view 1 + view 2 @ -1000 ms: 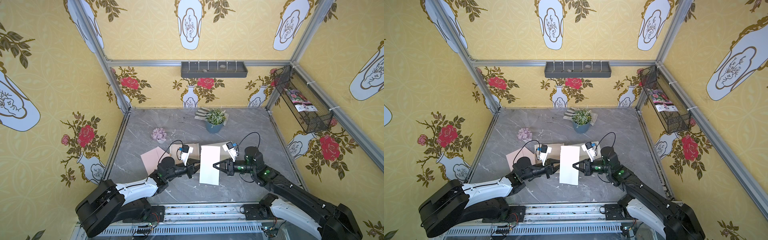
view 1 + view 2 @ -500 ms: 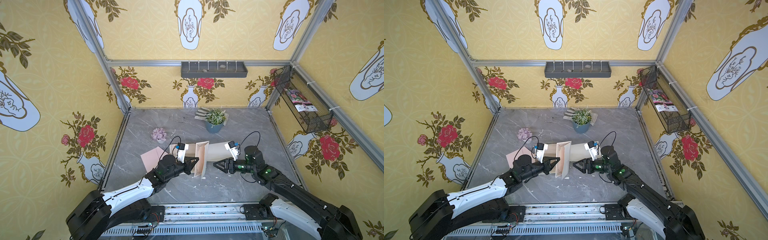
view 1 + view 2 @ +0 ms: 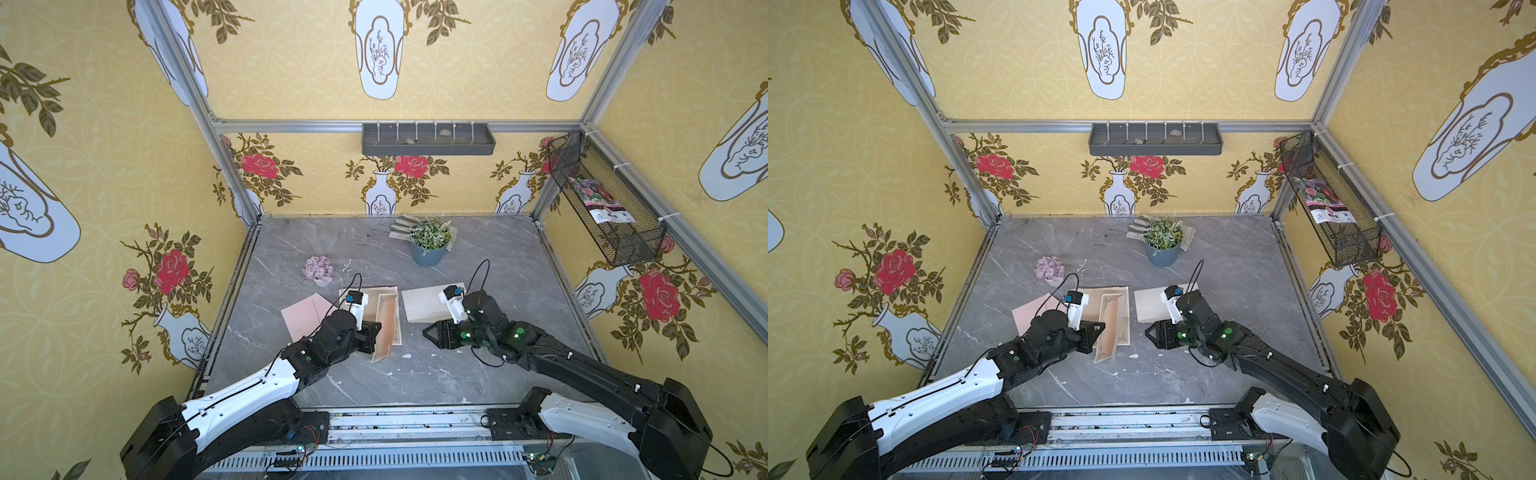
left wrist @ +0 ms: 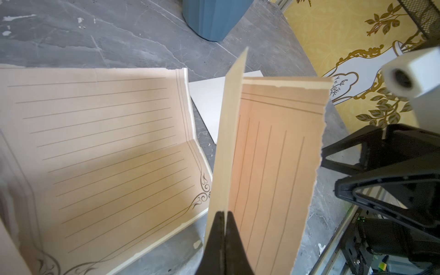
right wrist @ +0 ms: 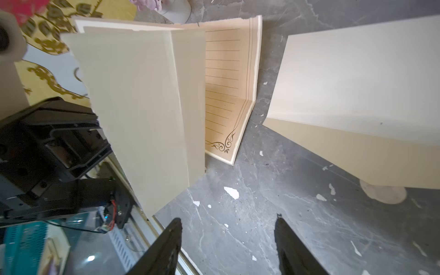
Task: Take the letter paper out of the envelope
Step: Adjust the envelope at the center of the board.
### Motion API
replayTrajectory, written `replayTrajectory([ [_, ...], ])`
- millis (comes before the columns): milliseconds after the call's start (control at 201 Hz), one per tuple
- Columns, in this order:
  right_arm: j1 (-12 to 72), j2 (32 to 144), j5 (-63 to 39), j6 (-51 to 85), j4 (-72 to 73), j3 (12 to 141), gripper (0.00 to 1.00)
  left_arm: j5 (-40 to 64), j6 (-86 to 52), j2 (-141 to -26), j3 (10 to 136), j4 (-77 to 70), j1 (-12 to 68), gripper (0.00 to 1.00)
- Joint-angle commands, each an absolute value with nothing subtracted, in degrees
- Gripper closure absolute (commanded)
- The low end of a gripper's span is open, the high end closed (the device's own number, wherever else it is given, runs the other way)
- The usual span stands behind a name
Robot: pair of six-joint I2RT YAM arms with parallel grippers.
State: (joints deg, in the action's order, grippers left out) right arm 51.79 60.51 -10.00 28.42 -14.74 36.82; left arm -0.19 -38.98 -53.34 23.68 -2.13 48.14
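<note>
The left gripper (image 4: pixel 224 212) is fully closed on the lower edge of the folded letter paper (image 4: pixel 273 154), which stands on edge, clear of the envelope (image 3: pixel 419 305). The right gripper (image 5: pixel 227 217) is about half open and holds nothing; it hangs above bare table (image 3: pixel 415 374), apart from the letter paper. A second lined sheet (image 4: pixel 107 142) lies flat behind the held one. The envelope lies flat on the table just beyond the right gripper. A pink sheet (image 3: pixel 305 316) lies left of the lined sheet. Farther back are a purple flower ornament (image 3: pixel 318 269), a potted plant (image 3: pixel 430 245) and a glove (image 3: pixel 401 228).
</note>
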Motion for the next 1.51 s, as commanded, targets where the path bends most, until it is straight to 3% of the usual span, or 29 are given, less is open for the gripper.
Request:
replayTrajectory([
  [0,57.85,62.08,12.08,26.78,-25.83,40.61,0.36,-1.5,-39.14,-51.59,22.9,-0.51,48.16,1.0],
  [159,60.71,70.89,19.31,25.93,-30.06,43.68,0.35,-1.18,-39.41,-49.28,23.0,1.12,48.16,1.0],
  [299,65.39,78.82,24.17,21.26,-26.02,44.97,0.32,-0.88,-39.64,-46.54,23.15,3.86,48.16,1.0],
  [473,65.0,84.29,25.97,16.76,-22.1,47.02,0.33,-1.62,-40.07,-40.98,22.28,7.71,48.16,1.0],
  [1021,58.03,93.71,14.96,7.36,-13.41,50.32,0.44,-1.49,-41.01,-36.52,20.82,9.43,48.16,1.0],
  [1504,51.1,99.83,13.25,11.1,-15.51,53.89,0.58,-1.06,-41.09,-35.51,20.49,9.62,48.16,1.0],
])
